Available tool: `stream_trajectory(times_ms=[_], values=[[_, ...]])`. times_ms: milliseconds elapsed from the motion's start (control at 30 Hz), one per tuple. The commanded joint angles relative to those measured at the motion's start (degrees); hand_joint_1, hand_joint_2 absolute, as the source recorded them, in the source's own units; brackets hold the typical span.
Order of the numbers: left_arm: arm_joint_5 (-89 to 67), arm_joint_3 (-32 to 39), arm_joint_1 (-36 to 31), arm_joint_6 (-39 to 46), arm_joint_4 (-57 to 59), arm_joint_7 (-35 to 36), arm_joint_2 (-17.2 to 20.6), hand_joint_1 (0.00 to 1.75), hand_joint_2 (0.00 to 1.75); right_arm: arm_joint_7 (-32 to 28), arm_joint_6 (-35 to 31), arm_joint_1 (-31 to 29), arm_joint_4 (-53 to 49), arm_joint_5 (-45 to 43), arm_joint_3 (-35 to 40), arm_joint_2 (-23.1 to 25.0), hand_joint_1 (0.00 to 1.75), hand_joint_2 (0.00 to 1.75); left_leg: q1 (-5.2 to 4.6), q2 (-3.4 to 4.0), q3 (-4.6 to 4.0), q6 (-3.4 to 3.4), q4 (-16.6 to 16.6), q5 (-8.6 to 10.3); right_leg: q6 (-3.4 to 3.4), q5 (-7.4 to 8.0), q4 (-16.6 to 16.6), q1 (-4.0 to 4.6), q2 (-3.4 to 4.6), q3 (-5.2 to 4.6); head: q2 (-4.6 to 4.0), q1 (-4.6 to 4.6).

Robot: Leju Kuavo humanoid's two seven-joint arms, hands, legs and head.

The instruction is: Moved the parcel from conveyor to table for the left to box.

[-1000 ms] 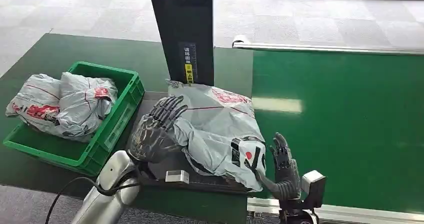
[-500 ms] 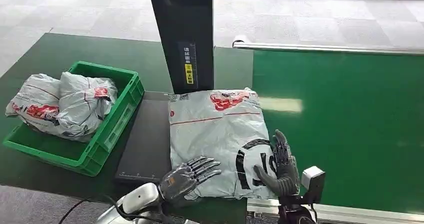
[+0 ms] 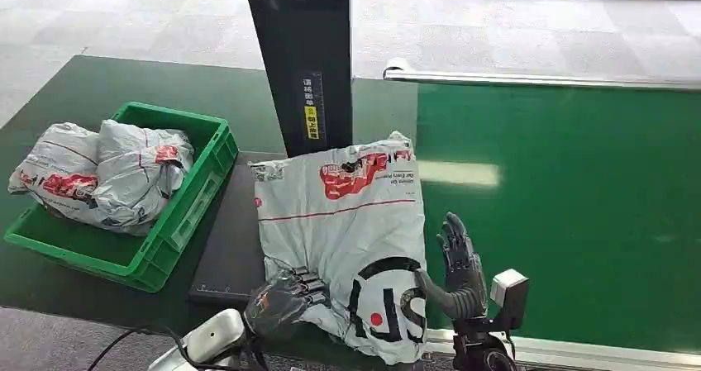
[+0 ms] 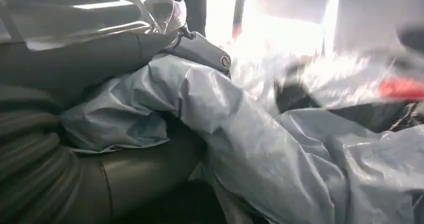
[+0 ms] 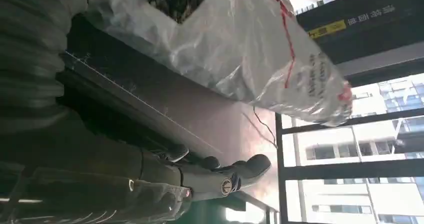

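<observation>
Parcel (image 3: 339,222) is the grey plastic mailing bag with red printing at its far end and a black and white round mark at its near end. In the head view it is held up above the dark flat plate (image 3: 231,247) of the table, in front of the black upright column (image 3: 302,57), and its near end hangs a little over the table's near edge. My left hand (image 3: 281,298) grips the near left corner of the parcel, with the fingers curled into the plastic. My right hand (image 3: 456,265) stands upright just beside the near right side of the parcel, the fingers straight and apart, holding nothing; its thumb is touching the bag or very close to it, I cannot tell which. On the left stands the green crate (image 3: 178,222), and two other grey bags (image 3: 107,173) lie in it. On the right is the green conveyor belt (image 3: 570,206), close to the parcel's far end.

In the left wrist view the grey plastic of the parcel (image 4: 280,154) is pressed between my thumb and my fingers (image 4: 197,49), and folds of it are bunched against my left hand (image 4: 115,79).

In the right wrist view my right hand (image 5: 165,179) has its fingers (image 5: 250,165) stretched out with nothing between them. The parcel (image 5: 240,49) is held up above the dark plate (image 5: 165,99) beside it, with the black column (image 5: 370,29) behind.
</observation>
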Motion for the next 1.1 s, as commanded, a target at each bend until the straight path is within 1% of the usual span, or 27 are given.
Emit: stream_trajectory(times_ms=[33,100,133,200,233,300,367,433,500,533,633,733,767,833,933,967,1100], values=[[-0.79,4.35,1.3,-0.16,-9.23,1.18,3.77,1.75,1.75,-0.05,-0.55,-1.59,3.86,-0.44,2.24,-1.27,0.0,1.75,0.03,0.1,-0.01,0.03,0.0,-0.02,-0.02,0.02,-0.05,0.05,-0.01,0.01,0.0,0.02],[-1.06,4.49,1.31,-0.1,-8.74,1.09,3.51,1.75,1.75,-0.05,-0.61,-1.61,3.85,-0.46,2.26,-1.28,0.0,1.75,0.0,0.11,0.02,0.03,-0.02,-0.02,-0.01,0.01,-0.04,0.01,0.03,0.04,0.0,0.02],[-2.27,5.16,1.33,2.75,-8.92,1.21,3.39,1.75,1.75,-0.04,-0.65,-1.57,3.88,-0.53,2.23,-1.26,0.0,1.75,0.0,0.15,0.05,0.05,-0.03,-0.03,-0.01,0.02,-0.08,0.02,0.03,0.07,0.0,0.02],[-1.91,9.26,0.9,6.35,-14.26,2.54,4.36,1.75,1.75,-0.05,-1.08,-0.4,2.62,-0.81,1.74,-1.1,0.0,1.75,-0.01,0.09,0.01,0.03,-0.01,-0.02,-0.01,0.01,-0.04,0.01,0.02,0.03,0.0,0.02],[-2.42,12.41,0.51,7.2,-18.24,3.19,5.45,1.75,1.75,0.0,-1.38,0.51,1.76,-0.98,1.42,-1.08,0.0,1.75,0.04,0.08,-0.07,0.03,0.05,-0.03,-0.03,0.0,-0.01,0.06,-0.03,-0.02,0.0,0.02],[-2.04,17.43,-0.62,7.56,-22.05,3.71,6.35,1.75,1.75,-0.13,-2.11,1.66,1.02,-1.25,0.66,-0.89,0.0,1.75,0.09,-0.04,-0.22,-0.01,0.13,-0.01,-0.05,0.0,0.05,0.09,-0.11,-0.15,0.0,0.02],[-0.2,23.81,-2.68,7.56,-23.59,2.09,5.32,1.75,1.75,-0.39,-2.84,2.97,-0.01,-1.48,-0.06,-0.85,0.0,1.75,0.09,-0.08,-0.24,-0.01,0.14,0.0,-0.05,-0.01,0.07,0.09,-0.17,-0.18,0.0,0.02],[0.46,27.88,-5.65,7.56,-23.4,1.03,3.94,1.75,1.75,-0.55,-3.39,4.19,-1.63,-1.61,-0.87,-0.88,0.0,1.75,0.13,-0.1,-0.28,-0.01,0.17,0.0,-0.07,-0.01,0.09,0.14,-0.23,-0.19,0.0,0.0],[0.16,30.24,-7.68,7.21,-23.52,1.1,3.25,1.75,1.75,-0.45,-3.92,4.97,-3.02,-1.49,-1.35,-1.02,0.0,1.75,0.08,-0.13,-0.2,0.0,0.12,0.02,-0.04,0.0,0.05,0.09,-0.19,-0.18,0.0,0.02],[-0.52,31.45,-8.86,7.18,-23.37,1.57,3.3,1.75,1.75,-0.38,-3.96,5.27,-3.61,-1.48,-1.92,-0.85,0.0,1.75,0.09,-0.16,-0.23,0.02,0.13,0.03,-0.05,-0.02,0.07,0.1,-0.27,-0.17,0.0,0.0],[-2.28,34.5,-11.54,6.13,-21.26,3.29,2.81,1.75,1.75,0.28,-4.07,5.93,-4.61,-0.87,-3.35,0.05,0.0,1.75,0.11,-0.07,-0.21,0.02,0.13,0.02,-0.03,-0.01,0.06,0.13,-0.18,-0.17,0.0,0.02],[-7.27,37.38,-14.84,5.97,-16.18,6.98,2.14,1.75,1.75,0.56,-3.87,6.43,-4.98,-0.17,-4.0,0.72,0.0,1.75,0.1,-0.1,-0.14,0.02,0.09,0.03,-0.03,-0.01,0.04,0.11,-0.19,-0.09,0.0,0.0],[-9.86,38.37,-16.26,6.1,-14.06,9.3,2.35,1.75,1.75,0.59,-3.85,6.56,-5.14,0.1,-4.08,0.86,0.0,1.75,0.1,-0.08,-0.11,0.03,0.06,0.03,-0.04,0.0,0.0,0.12,-0.21,-0.05,0.0,0.02],[-9.25,39.22,-18.13,5.3,-11.88,9.98,2.9,1.75,1.75,0.59,-3.83,6.56,-5.35,0.1,-4.23,0.95,0.0,1.75,0.07,-0.06,-0.07,0.0,0.03,0.03,-0.03,0.0,0.01,0.08,-0.13,-0.05,0.0,0.02],[-9.25,39.31,-18.27,5.28,-11.88,9.98,3.05,1.75,1.75,0.59,-3.83,6.56,-5.34,0.1,-4.24,0.93,0.0,1.75,0.08,-0.07,-0.09,0.0,0.03,0.06,-0.07,0.0,0.02,0.11,-0.19,-0.07,0.0,0.0],[-8.51,40.07,-18.85,4.8,-11.0,11.08,2.64,1.75,1.75,0.64,-3.82,6.51,-5.44,0.14,-4.24,0.86,0.0,1.75,0.08,-0.04,-0.06,-0.01,0.01,0.04,-0.05,0.0,0.0,0.09,-0.13,-0.05,0.0,0.02],[-8.12,42.04,-20.84,6.28,-4.85,13.41,4.37,1.75,1.75,1.16,-3.67,6.3,-5.39,0.5,-3.3,0.5,0.0,1.75,0.07,-0.01,-0.01,0.02,-0.01,0.03,-0.04,0.01,-0.04,0.09,-0.12,-0.01,0.0,0.04]])
